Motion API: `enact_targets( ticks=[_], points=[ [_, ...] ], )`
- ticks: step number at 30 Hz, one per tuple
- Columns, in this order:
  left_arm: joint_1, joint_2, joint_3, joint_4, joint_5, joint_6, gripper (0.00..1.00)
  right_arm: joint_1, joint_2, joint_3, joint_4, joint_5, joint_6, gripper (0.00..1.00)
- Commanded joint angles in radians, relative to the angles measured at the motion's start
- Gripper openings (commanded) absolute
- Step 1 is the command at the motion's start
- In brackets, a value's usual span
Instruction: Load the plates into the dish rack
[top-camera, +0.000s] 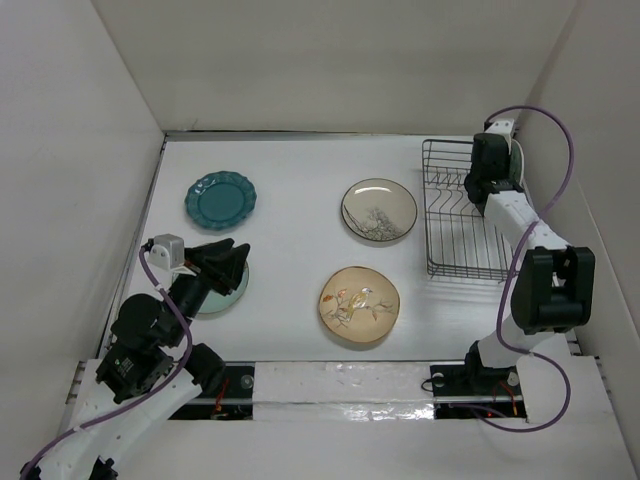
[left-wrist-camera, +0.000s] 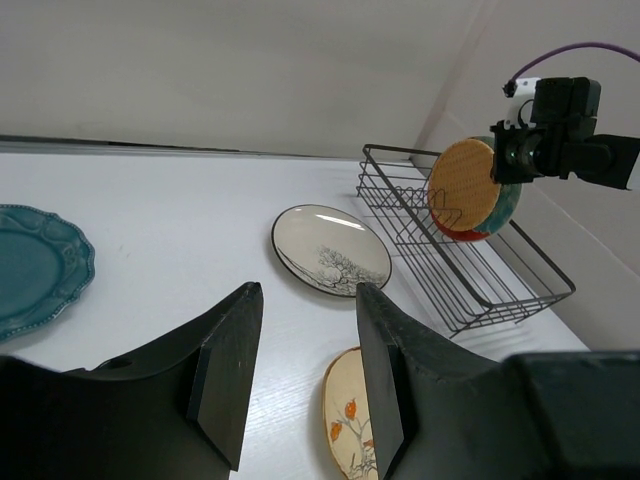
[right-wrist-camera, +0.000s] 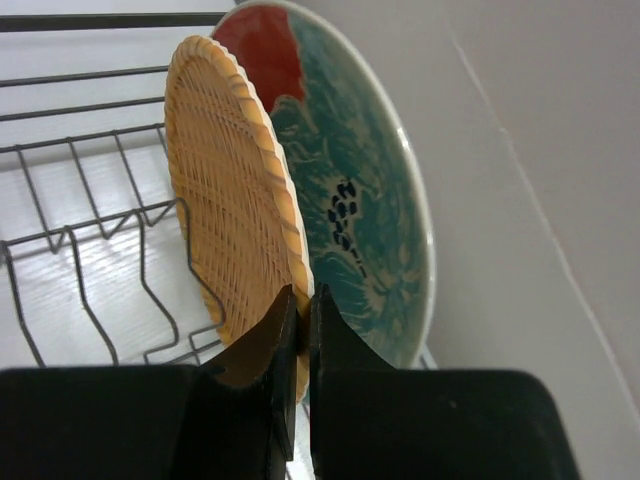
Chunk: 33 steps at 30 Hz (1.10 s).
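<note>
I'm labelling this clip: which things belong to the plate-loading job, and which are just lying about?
Job: rack; orange plate, pinched in the right hand; red-and-teal plate behind it; dark teal plate; branch plate; bird plate; pale teal plate under the open left hand.
Not the job's: purple cables; white strip along the near edge.

Top view: pale teal plate (top-camera: 228, 298) sits mostly under the left gripper (top-camera: 226, 262); we see only its near rim. Left wrist view: scalloped teal plate (left-wrist-camera: 30, 270) cut by left edge; bird plate (left-wrist-camera: 345, 428) cut at bottom & partly behind a finger. Right wrist view: orange woven plate (right-wrist-camera: 230, 190) hides approx. half the red-and-teal plate (right-wrist-camera: 370, 210); dish rack (right-wrist-camera: 100, 137) runs off-frame left. We can't tell which slots.
</note>
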Motion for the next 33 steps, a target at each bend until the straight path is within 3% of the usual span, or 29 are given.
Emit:
enact_targets(
  ticks=[1,4,7,10,11,12,15,18,21,23,24,27,33],
  points=[
    [-0.005,0.019,-0.006,0.048,0.005,0.008,0.39,-0.011,-0.015,-0.054,0.018,-0.063,0.097,0.0],
    [-0.005,0.024,-0.006,0.048,-0.001,0.008,0.39,-0.023,-0.012,-0.089,0.021,-0.108,0.166,0.0],
    [-0.005,0.029,-0.006,0.048,-0.004,0.008,0.39,-0.023,-0.015,-0.103,-0.002,-0.09,0.235,0.13],
    [-0.005,0.023,-0.005,0.047,-0.012,0.008,0.39,-0.023,-0.044,-0.068,-0.071,-0.061,0.284,0.42],
    [-0.005,0.023,-0.005,0.047,-0.018,0.008,0.39,-0.013,-0.075,-0.047,-0.094,-0.039,0.296,0.6],
    [-0.005,0.03,-0.005,0.047,-0.016,0.008,0.39,-0.002,-0.09,-0.027,-0.102,-0.045,0.306,0.69],
    [-0.005,0.038,-0.006,0.048,-0.016,0.01,0.38,0.059,-0.139,-0.008,-0.123,-0.088,0.29,0.75],
    [-0.005,0.05,-0.006,0.048,-0.022,0.016,0.28,0.137,-0.158,0.024,-0.177,-0.013,0.295,0.77],
    [-0.005,0.07,-0.006,0.05,-0.035,0.017,0.11,0.249,-0.213,-0.002,-0.139,-0.133,0.309,0.71],
    [-0.005,0.081,-0.003,0.05,-0.044,0.02,0.01,0.363,-0.222,-0.023,-0.076,-0.285,0.336,0.57],
    [-0.005,0.091,-0.002,0.048,-0.06,0.02,0.0,0.401,-0.218,-0.03,-0.051,-0.35,0.368,0.36],
    [-0.005,0.099,-0.002,0.043,-0.108,0.019,0.0,0.561,-0.118,-0.028,0.07,-0.561,0.474,0.0],
    [-0.005,0.148,0.001,0.017,-0.209,0.011,0.0,0.8,0.253,0.1,0.315,-0.755,0.713,0.0]
  ],
)
